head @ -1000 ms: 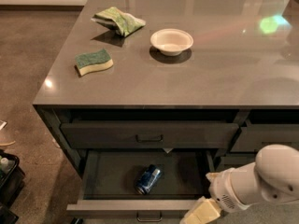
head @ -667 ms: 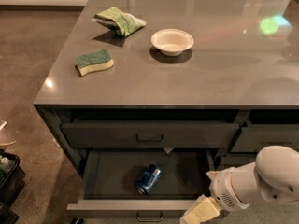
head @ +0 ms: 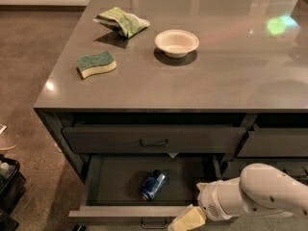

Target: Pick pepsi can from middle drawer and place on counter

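The pepsi can (head: pixel 153 185) lies on its side in the open middle drawer (head: pixel 110 179), near its middle. The drawer is pulled out below the counter (head: pixel 192 81). My gripper (head: pixel 187 220) is at the bottom of the view, at the drawer's front edge, to the right of the can and apart from it. Only a pale yellow finger (head: pixel 185 221) shows. The white arm (head: pixel 260 196) comes in from the lower right.
On the counter are a green-and-yellow sponge (head: pixel 96 64), a green cloth (head: pixel 122 21) and a white bowl (head: pixel 176 42). A shut top drawer (head: pixel 154 139) is above the open one. More drawers (head: pixel 272 143) are at right. A dark bin (head: pixel 9 186) stands on the floor at left.
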Robot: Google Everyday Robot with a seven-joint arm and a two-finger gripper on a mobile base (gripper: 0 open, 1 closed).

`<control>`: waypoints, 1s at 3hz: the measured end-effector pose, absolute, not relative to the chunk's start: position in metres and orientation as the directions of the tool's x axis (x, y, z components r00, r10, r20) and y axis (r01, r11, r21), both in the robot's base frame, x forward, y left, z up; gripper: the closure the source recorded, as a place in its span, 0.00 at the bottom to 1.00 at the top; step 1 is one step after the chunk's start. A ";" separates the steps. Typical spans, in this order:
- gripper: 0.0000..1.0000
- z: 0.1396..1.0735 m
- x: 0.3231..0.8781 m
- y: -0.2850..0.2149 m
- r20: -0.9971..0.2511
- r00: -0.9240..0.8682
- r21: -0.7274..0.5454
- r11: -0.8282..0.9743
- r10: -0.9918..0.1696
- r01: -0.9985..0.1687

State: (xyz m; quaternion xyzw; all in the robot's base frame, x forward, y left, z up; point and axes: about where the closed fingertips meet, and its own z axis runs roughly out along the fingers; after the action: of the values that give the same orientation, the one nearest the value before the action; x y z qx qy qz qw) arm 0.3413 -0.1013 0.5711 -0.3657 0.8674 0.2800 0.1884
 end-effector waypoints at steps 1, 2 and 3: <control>0.00 0.542 0.359 -0.075 -0.573 -0.621 0.320 0.552 -0.535 -0.770; 0.00 0.540 0.363 -0.076 -0.578 -0.624 0.313 0.564 -0.526 -0.764; 0.00 0.533 0.363 -0.078 -0.559 -0.648 0.315 0.591 -0.518 -0.743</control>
State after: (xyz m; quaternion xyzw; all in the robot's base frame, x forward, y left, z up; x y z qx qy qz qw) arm 0.3627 -0.0784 0.5327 -0.3635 0.8669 0.2692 0.2094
